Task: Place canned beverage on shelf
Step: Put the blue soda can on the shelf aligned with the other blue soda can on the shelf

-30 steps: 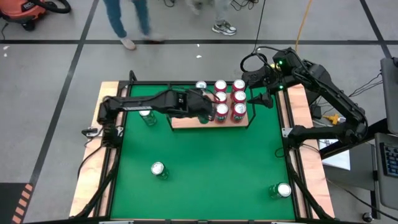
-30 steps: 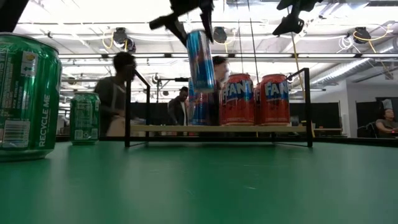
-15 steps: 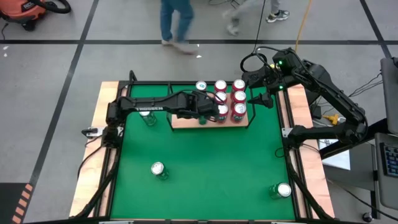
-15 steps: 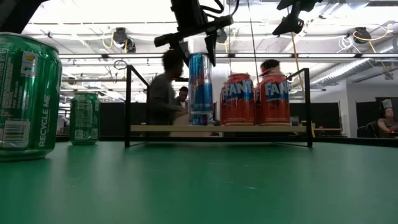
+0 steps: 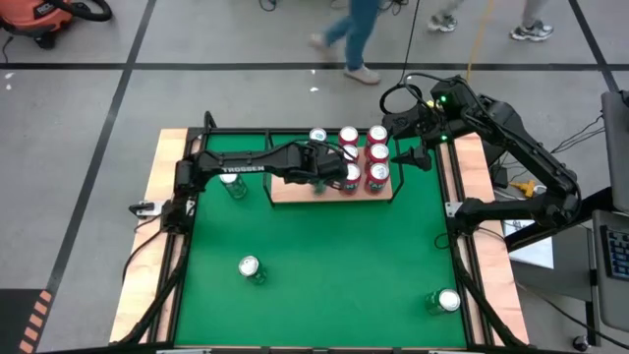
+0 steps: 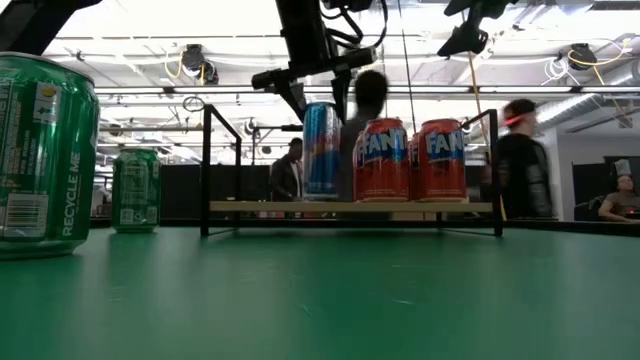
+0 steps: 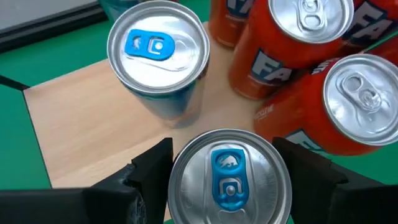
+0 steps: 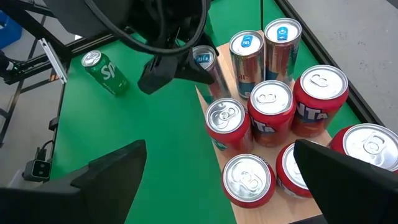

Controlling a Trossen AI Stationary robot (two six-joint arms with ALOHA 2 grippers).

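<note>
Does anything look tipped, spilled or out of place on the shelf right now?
Nothing stands out. The blue can stands upright on the shelf beside the red cans, with the left gripper around its top. No can is tipped or dented, and nothing has spilled. The right gripper waits open at the shelf's end.
</note>
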